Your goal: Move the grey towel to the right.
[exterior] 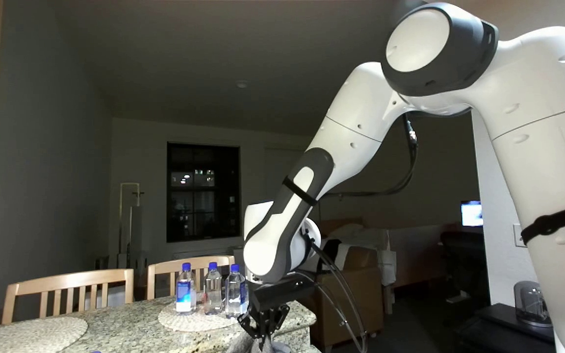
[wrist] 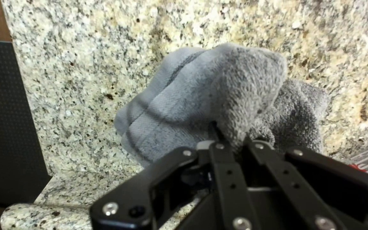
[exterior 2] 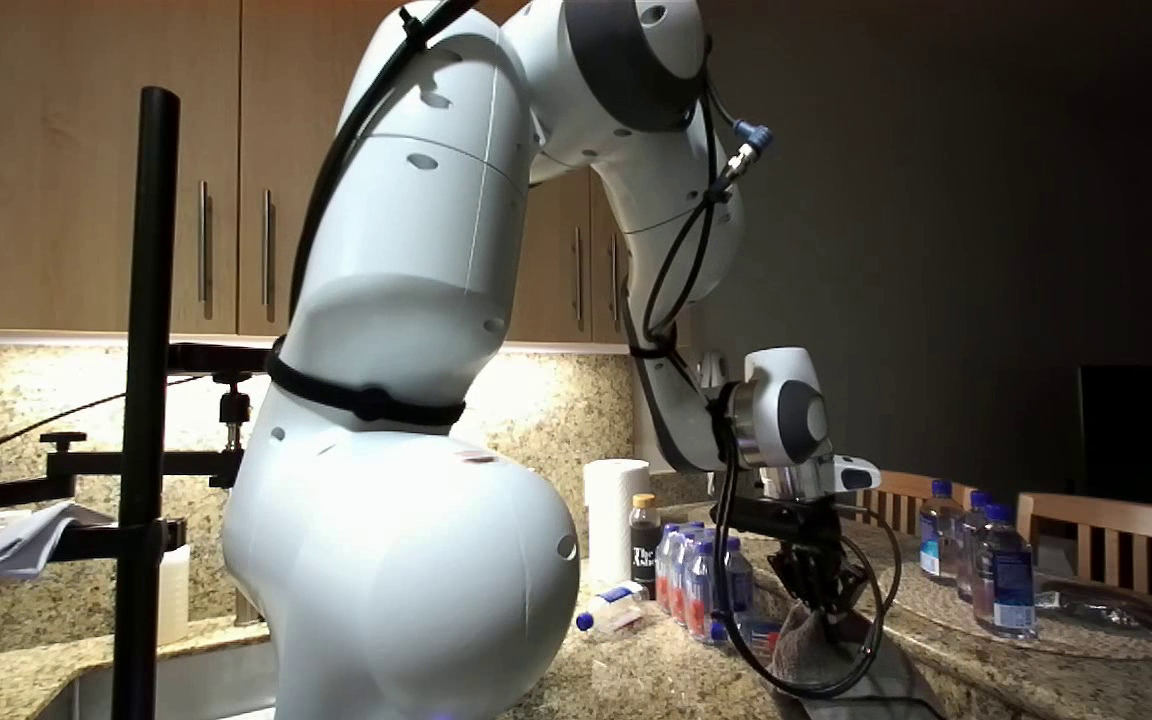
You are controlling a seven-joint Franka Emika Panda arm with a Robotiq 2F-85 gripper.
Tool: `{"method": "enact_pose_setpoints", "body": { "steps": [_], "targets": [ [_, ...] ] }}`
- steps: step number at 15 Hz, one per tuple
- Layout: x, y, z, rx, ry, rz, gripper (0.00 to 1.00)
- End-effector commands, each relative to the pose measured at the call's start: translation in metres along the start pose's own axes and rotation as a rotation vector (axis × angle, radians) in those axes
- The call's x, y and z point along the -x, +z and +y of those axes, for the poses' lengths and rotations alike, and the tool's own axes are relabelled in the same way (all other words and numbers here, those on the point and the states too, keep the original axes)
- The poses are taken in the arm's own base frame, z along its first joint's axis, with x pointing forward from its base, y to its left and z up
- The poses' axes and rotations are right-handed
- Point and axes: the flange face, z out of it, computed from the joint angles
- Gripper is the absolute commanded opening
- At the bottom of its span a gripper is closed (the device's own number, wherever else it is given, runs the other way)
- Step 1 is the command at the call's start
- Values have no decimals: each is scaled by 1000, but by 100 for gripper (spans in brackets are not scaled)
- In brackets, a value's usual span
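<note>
Gripper [wrist: 231, 135] has grey towel [wrist: 184, 105] by a fold on the granite counter [wrist: 75, 73]

The fingers [wrist: 223, 156] stand close together with a fold of cloth caught between them; their very tips sink into the nap, out of my sight. The towel sits bunched on the lower counter, near its end edge and near the corner where that edge meets the raised ledge [exterior: 130, 323]. Whether every part of it touches the stone, I can't tell. In an exterior view only a scrap of the towel [exterior: 241, 344] shows at the bottom before it is cut off; in an exterior view black cables [exterior 2: 726, 490] loop across it.

Up on the ledge, close to its end corner, three water bottles [exterior: 213, 294] with blue caps stand on a round mat [exterior: 179, 323]. Their labels are largely blue, the print too small to read. Another round mat [exterior: 27, 338], partly cut off, lies farther along.

Farther in from the end edge than the towel, a bottle cluster [exterior 2: 696, 590] with red on the labels is packed so tight that some hide others. One clear bottle [exterior 2: 616, 605] lies on its side next to it. Beside the paper roll [exterior 2: 618, 515] stands a dark bottle [exterior 2: 644, 550] with an orange cap: "The" reads plainly in white, the line under it does not.
</note>
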Motion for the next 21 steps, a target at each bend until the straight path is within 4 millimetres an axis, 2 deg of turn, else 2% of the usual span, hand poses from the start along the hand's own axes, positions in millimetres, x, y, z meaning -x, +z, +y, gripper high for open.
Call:
{"method": "enact_pose_setpoints", "body": {
  "steps": [1,6,7,8,12,18,21],
  "targets": [
    [9,-1,4,-20,-4,-34,6],
    [19,1,4,-35,7,-48,6],
    [21,3,5,-31,6,-56,14],
    [25,7,7,-38,14,-72,36],
    [40,19,12,-57,41,-125,60],
    [51,25,17,-66,68,-159,99],
    [55,25,16,-72,78,-168,100]
  ]
}}
